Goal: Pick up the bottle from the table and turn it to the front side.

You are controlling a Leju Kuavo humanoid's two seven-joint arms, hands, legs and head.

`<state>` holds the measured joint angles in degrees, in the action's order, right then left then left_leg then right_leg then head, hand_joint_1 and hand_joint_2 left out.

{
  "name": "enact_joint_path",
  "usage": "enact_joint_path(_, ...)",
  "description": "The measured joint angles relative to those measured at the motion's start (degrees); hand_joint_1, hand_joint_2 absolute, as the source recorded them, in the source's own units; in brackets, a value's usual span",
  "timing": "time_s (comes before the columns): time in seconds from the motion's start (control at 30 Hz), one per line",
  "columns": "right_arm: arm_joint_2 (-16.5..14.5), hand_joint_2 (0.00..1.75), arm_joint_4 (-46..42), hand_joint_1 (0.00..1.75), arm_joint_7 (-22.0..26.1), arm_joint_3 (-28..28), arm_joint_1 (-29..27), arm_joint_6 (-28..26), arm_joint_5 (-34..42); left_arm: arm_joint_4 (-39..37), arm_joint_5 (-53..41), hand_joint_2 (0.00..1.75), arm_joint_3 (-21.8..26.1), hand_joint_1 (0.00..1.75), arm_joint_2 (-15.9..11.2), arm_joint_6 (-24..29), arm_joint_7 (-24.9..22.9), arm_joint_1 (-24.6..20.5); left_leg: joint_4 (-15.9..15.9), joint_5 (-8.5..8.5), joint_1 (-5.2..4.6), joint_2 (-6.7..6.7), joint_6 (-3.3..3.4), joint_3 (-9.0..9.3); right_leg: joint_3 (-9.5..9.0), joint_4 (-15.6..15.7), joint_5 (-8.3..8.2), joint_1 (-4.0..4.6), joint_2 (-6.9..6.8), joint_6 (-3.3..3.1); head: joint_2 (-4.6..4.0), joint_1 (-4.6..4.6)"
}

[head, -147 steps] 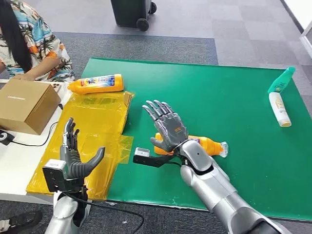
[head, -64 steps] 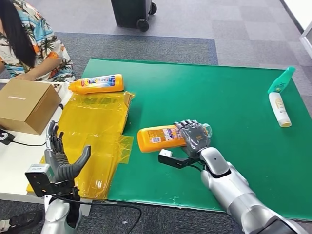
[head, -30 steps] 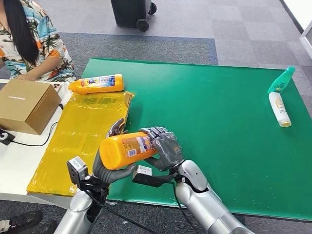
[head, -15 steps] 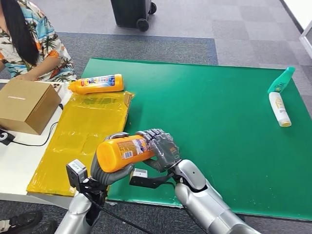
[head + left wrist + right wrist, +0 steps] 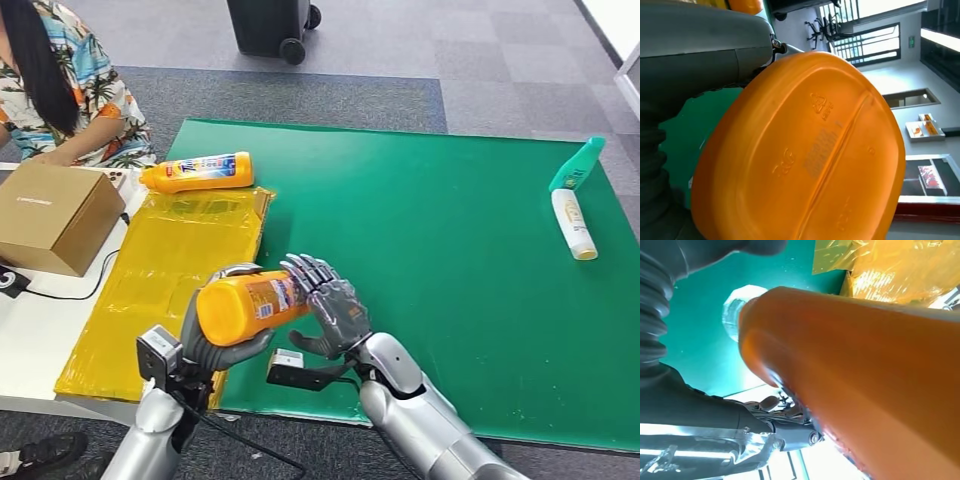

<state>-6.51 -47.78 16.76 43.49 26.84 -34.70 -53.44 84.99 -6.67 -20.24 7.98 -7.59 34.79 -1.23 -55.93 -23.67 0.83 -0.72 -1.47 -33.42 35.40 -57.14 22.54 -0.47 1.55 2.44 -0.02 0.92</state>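
The left hand [image 5: 219,345] cradles the orange bottle [image 5: 249,305] from beneath near its base, holding it sideways above the near edge of the green counter [image 5: 453,250]. The right hand [image 5: 332,312], fingers spread wide, rests against the neck end, likely freed so the bottle can be rotated label-forward.

The cap end of the orange bottle [image 5: 245,306] is hidden in the head view behind the right hand [image 5: 332,312]. The palm of the left hand [image 5: 207,345] is covered by the bottle, so its contact cannot be made out. The bottle's label print is too small to be read. The person [image 5: 56,85] is cut off by the edge, as is the cardboard box [image 5: 53,215].
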Motion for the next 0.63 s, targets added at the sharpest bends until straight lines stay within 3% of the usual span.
enact_joint_path(0.27, -0.87, 1.75, -3.01, 0.00, 2.16, -4.47, -3.00, -5.07, 1.78, 2.98, -6.93, 1.75, -0.25, 1.75, -3.35, 3.55, -2.33, -1.39, 0.00, 0.00, 0.00, 0.00, 0.00, -0.01, -0.01, 0.00, 0.00, 0.00, 0.00, 0.00, 0.00, -0.02)
enact_joint_path(0.47, -2.76, 1.75, -6.18, 0.00, 6.80, -10.03, -5.02, -5.25, 3.94, 4.86, -5.25, 1.75, -1.22, 1.75, -6.11, 0.24, -1.89, -1.54, 0.00, 0.00, 0.00, 0.00, 0.00, -0.02, 0.00, 0.00, 0.00, 0.00, 0.00, 0.00, 0.00, -0.01)
enact_joint_path(0.63, -4.99, 1.75, -9.14, 0.00, 11.38, -15.20, -7.14, -5.28, 5.69, 5.39, -5.46, 1.75, -2.39, 1.75, -8.39, -0.74, -4.60, -1.48, 0.00, 0.00, 0.00, 0.00, 0.00, -0.02, 0.00, 0.00, 0.00, 0.00, 0.00, 0.00, 0.01, 0.00)
